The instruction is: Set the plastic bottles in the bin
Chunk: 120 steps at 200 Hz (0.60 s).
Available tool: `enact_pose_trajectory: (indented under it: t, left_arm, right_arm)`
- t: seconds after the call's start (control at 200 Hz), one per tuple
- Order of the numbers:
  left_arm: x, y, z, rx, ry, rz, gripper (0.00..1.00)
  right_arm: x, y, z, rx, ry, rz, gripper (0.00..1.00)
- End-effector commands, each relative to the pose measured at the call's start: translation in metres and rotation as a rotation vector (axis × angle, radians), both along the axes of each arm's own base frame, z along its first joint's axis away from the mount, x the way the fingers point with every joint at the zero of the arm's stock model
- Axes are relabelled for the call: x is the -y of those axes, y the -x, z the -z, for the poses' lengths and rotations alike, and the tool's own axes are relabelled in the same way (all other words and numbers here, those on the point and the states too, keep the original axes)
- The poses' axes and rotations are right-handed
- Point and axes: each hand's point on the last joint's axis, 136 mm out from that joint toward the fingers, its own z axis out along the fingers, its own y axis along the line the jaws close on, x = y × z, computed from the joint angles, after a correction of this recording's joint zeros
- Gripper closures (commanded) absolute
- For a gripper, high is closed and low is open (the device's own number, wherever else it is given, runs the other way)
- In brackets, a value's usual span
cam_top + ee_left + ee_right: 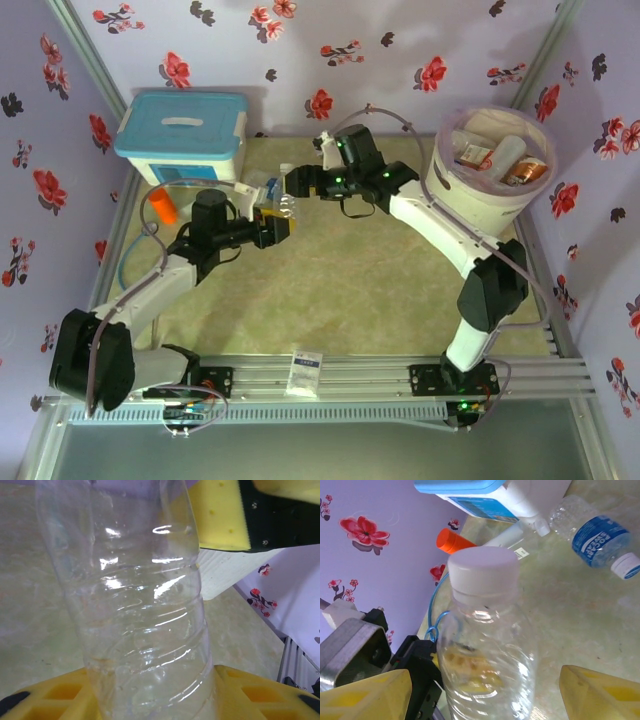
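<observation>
A clear plastic bottle (pixel 286 206) with a white cap (pixel 482 571) is held above the table, left of centre. My left gripper (pixel 272 228) is shut on its lower body, and the yellow fingers (pixel 50 697) press both sides of the bottle (pixel 145 630). My right gripper (pixel 298 183) stands open around the bottle's upper part (pixel 487 665), with a visible gap to its right finger (pixel 600 695). A second bottle with a blue label (pixel 600 540) lies on the table beyond. The white bin (pixel 470 200) at the back right holds several bottles (pixel 505 155).
A white box with a light-blue lid (pixel 183 135) stands at the back left, with an orange cylinder (pixel 165 207) lying beside it near the left wall. A small white card (pixel 305 370) lies on the front rail. Flowered walls enclose the table.
</observation>
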Motion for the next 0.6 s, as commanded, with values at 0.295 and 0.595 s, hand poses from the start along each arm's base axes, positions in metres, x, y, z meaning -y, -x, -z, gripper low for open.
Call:
enact_pose_trajectory:
  t: [0.295, 0.595]
  left_arm:
    - [0.012, 0.005, -0.024, 0.063, 0.047, 0.052, 0.49]
    - [0.011, 0.004, -0.024, 0.074, 0.051, 0.051, 0.49]
  right_arm:
    - [-0.027, -0.013, 0.003, -0.030, -0.044, -0.030, 0.32]
    - [-0.025, -0.017, 0.009, -0.034, -0.020, -0.014, 0.45]
